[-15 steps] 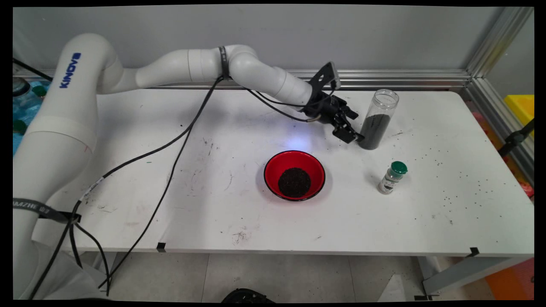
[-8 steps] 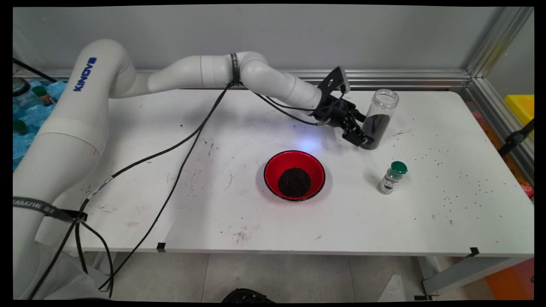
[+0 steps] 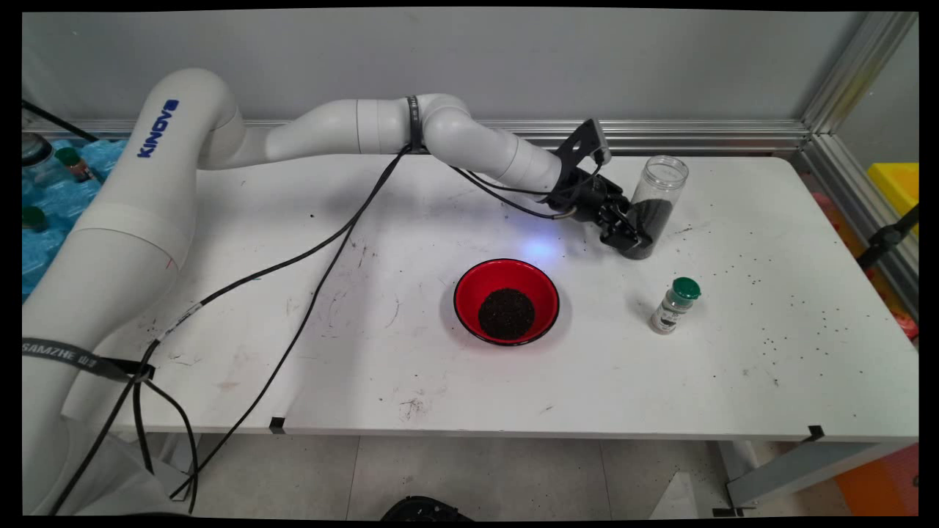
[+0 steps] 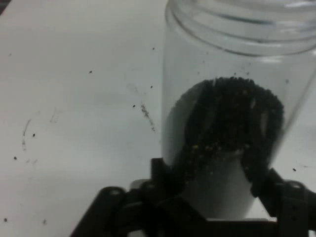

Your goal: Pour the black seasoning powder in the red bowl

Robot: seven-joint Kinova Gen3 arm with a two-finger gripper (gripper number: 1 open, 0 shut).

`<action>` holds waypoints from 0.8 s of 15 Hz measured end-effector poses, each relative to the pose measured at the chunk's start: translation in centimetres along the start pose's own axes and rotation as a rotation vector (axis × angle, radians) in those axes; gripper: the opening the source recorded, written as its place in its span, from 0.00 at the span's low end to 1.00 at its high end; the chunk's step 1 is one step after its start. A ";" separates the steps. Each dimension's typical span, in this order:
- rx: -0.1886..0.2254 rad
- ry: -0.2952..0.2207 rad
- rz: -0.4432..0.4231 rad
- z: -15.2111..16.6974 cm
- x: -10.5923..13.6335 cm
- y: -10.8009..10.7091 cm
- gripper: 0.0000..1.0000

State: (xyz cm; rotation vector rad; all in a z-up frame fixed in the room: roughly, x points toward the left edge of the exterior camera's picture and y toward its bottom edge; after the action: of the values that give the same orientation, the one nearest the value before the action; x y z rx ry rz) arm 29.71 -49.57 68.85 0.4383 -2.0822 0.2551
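Here, the black two-finger gripper [image 3: 637,236] stands with jaws apart around the lower part of a tall clear plastic jar [image 3: 653,205] partly filled with dark grains, at the white table's [image 3: 733,367] far right. A red bowl of dark grains [image 3: 506,301] and a small green-capped shaker [image 3: 676,304] sit nearer.
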 end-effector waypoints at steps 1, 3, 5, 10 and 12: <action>0.001 -0.001 0.000 0.0 0.0 0.0 0.00; -0.002 -0.006 0.002 0.1 -0.1 0.1 0.00; -0.004 -0.011 0.002 0.0 -0.2 0.3 0.00; -0.001 -0.016 -0.002 -0.8 0.1 0.7 0.00; 0.006 -0.012 0.000 -1.4 0.5 0.9 0.00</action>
State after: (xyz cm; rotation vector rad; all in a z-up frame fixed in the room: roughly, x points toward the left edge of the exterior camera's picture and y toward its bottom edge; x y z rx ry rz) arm 30.25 -48.39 70.02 0.4445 -2.0932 0.2589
